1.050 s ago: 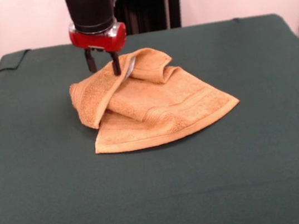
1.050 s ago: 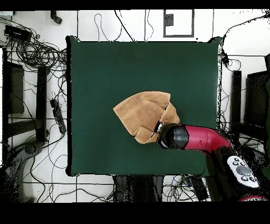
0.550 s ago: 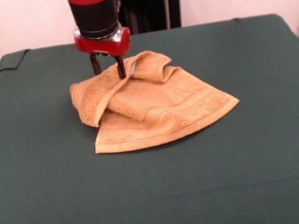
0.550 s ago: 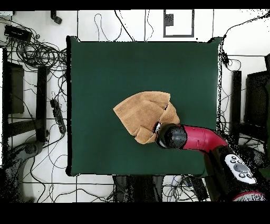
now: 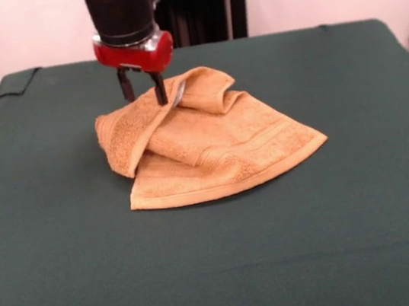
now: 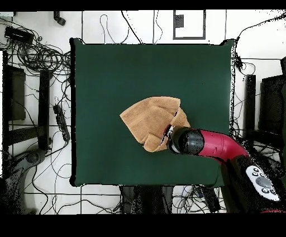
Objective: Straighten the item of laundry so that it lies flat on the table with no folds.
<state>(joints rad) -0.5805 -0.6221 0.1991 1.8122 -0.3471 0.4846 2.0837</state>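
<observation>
With the gripper (image 5: pixel 143 90) open over the towel (image 5: pixel 210 140) fold at upper left, grasp 1 layer only.

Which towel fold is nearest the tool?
The raised fold at the towel's far edge, right beside the tool; the flat banded corner lies farthest from it.
</observation>
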